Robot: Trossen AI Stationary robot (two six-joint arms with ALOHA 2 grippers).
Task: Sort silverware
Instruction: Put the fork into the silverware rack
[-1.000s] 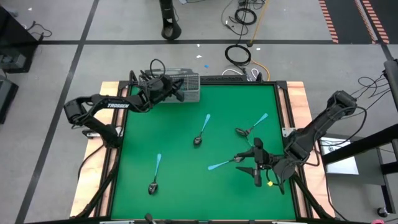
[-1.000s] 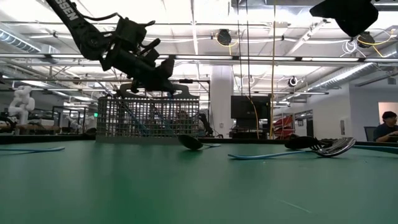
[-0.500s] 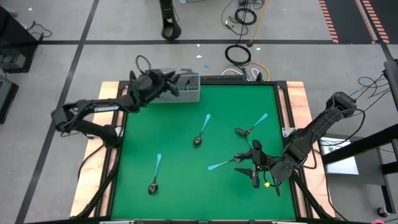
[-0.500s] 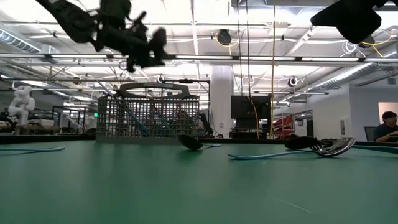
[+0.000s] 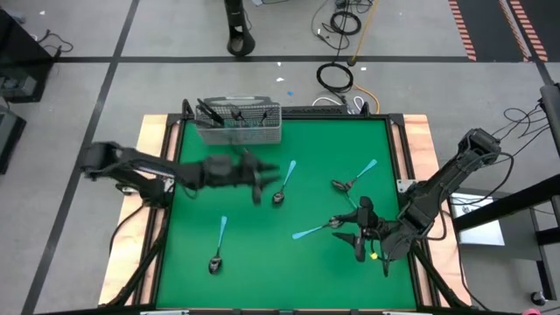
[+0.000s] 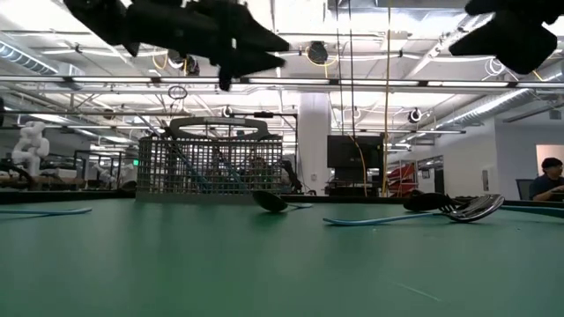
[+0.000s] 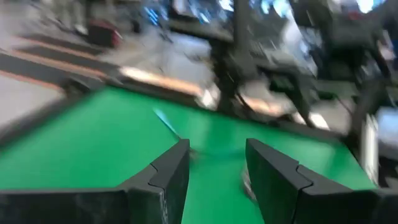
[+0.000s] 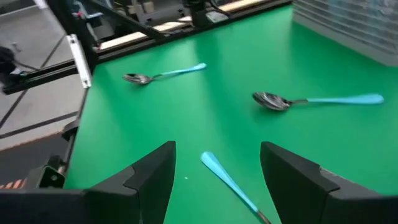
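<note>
Silverware lies scattered over the green counter (image 5: pixel 262 227): one blue-handled spoon (image 5: pixel 283 185) near the middle, another blue-handled spoon (image 5: pixel 217 246) toward the near left corner, a blue-handled fork (image 5: pixel 353 178) on the right half, and a further blue-handled piece (image 5: pixel 311 231) just beside the right gripper. More pieces stand upright in the grey wire-mesh basket (image 5: pixel 239 122) at the far edge of the counter, left of centre. Raised above the counter, the left gripper (image 5: pixel 259 176) hangs between the basket and the middle spoon, its fingers (image 7: pixel 171 171) apart with nothing between them; its wrist view is blurred. Well above the near right part of the counter, the right gripper (image 5: pixel 360 238) has its fingers (image 8: pixel 152 168) spread wide and empty, and the blue handle of the nearby piece lies on the counter below them, apparently untouched.
</note>
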